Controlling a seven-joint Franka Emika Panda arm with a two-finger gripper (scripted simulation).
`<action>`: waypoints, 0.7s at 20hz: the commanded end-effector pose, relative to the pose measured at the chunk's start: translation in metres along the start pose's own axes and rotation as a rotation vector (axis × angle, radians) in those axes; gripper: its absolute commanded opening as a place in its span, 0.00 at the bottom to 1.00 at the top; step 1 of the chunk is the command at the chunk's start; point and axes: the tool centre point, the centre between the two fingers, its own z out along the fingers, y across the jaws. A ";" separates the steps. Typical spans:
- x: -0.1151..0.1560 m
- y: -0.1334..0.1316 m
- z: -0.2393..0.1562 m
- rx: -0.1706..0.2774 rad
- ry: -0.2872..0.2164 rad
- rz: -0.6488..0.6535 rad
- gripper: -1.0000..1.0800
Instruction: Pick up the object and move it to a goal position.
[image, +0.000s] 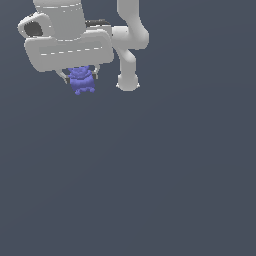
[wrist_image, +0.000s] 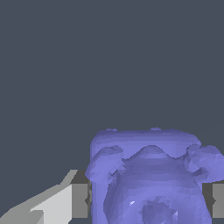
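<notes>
The object (image: 82, 81) is a small, lumpy, blue-purple block, and it sits high in the exterior view, at about 11 o'clock from the middle of the picture. It hangs straight under the white gripper (image: 80, 76), at 6 o'clock from the gripper's wide body, and it is narrower than that body. In the wrist view the object (wrist_image: 151, 179) fills the space between the two grey fingers (wrist_image: 80, 200), one on each side, both touching it. So the gripper is closed tight on the object, just wide enough to fit it. No goal mark shows in either picture, so I cannot tell which way the goal lies. All around is plain dark grey. The object seems to be up off the ground, but I cannot be sure.
</notes>
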 end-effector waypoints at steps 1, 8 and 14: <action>-0.010 0.009 -0.023 0.000 -0.001 0.000 0.00; -0.026 0.027 -0.068 -0.001 -0.002 0.000 0.00; -0.031 0.035 -0.085 -0.001 -0.002 0.000 0.00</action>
